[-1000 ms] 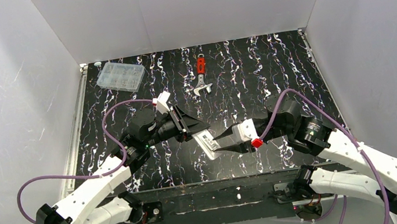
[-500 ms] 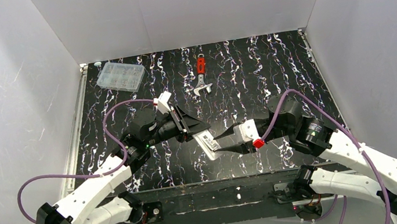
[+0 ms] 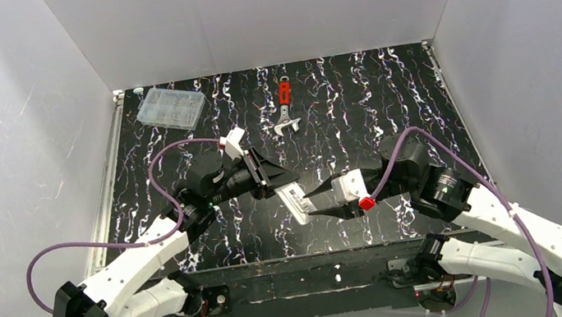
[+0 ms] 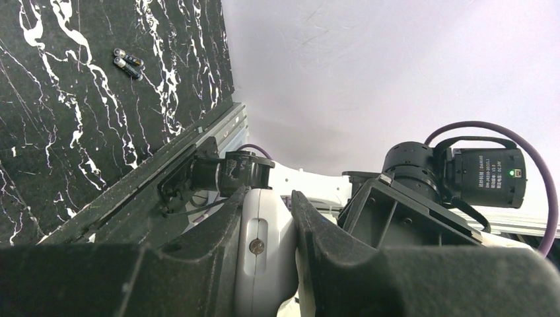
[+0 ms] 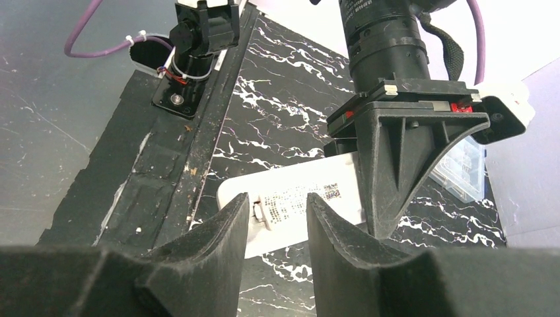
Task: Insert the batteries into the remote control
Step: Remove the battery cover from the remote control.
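Observation:
My left gripper (image 3: 286,187) is shut on the remote control (image 3: 295,204), a slim white bar held well above the table near the front middle. In the left wrist view the remote control (image 4: 264,247) stands edge-on between the black fingers of my left gripper (image 4: 267,198). My right gripper (image 5: 277,198) is open, its fingers either side of the labelled back of the remote control (image 5: 337,179). From above, my right gripper (image 3: 307,205) points left at the remote's near end. Two batteries (image 4: 127,63) lie side by side on the table; I cannot find them from above.
A clear compartment box (image 3: 170,107) sits at the back left corner and also shows as the box (image 5: 462,165) behind my left wrist. A red-handled wrench (image 3: 285,108) lies at the back middle. The table's front edge (image 5: 191,142) runs below the remote.
The left arm has shifted slightly, carrying the remote a little up and to the right. The right gripper stays open at the remote's near end.

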Available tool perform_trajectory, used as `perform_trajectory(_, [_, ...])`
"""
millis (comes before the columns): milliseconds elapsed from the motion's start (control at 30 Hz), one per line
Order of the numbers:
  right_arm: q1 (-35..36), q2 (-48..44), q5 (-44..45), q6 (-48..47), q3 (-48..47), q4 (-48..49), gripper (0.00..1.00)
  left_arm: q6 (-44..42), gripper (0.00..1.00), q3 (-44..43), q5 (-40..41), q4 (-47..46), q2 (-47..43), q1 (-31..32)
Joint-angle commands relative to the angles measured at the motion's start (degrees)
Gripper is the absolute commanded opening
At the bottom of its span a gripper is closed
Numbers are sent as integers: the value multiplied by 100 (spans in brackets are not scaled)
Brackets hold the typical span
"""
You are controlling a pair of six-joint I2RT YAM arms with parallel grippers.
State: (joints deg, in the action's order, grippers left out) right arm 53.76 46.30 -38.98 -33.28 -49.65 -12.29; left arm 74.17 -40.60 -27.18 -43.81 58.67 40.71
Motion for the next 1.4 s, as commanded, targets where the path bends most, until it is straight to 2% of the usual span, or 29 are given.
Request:
perform_trajectory(0, [11,-136,-58,-15,88,25,46,-8,0,-266,-180,-387,-73,-27])
perform_trajectory(200, [8,-238,137,491,78,335,46,-178,0,-256,-139,-215,-133,-80])
perform_trajectory(300, [3,-314,501,1361,79,768,46,-412,0,-335,-125,38,-184,-135])
perform_trajectory(433, [8,-289,1426,2777,-79,1049,46,-669,0,-373,-61,259,-243,-235])
perform_trajectory(533, [7,-195,2259,3823,-292,827,41,-850,0,-405,37,470,-325,-300])
perform_trajectory(600, [12,-69,2858,4449,-522,358,37,-982,0,-458,78,652,-374,-339])
perform_trajectory(700, [12,268,3277,4964,-1023,-516,37,-1097,0,-497,130,860,-438,-396])
perform_trajectory(733, [14,403,3287,5029,-1222,-780,39,-1104,0,-513,118,882,-439,-417])
perform_trajectory(800, [32,629,3245,5123,-1500,-1151,49,-1102,0,-521,101,912,-443,-456])
perform_trajectory(1000, [233,856,3018,5404,-1561,-1125,62,-1074,0,-511,99,976,-477,-515])
perform_trajectory(1267, [653,1224,3184,5557,-1595,-1069,64,-1062,0,-536,51,1011,-475,-538])
perform_trajectory(1367, [754,1464,3356,5510,-1739,-1352,64,-1062,0,-573,-1,1065,-464,-538])
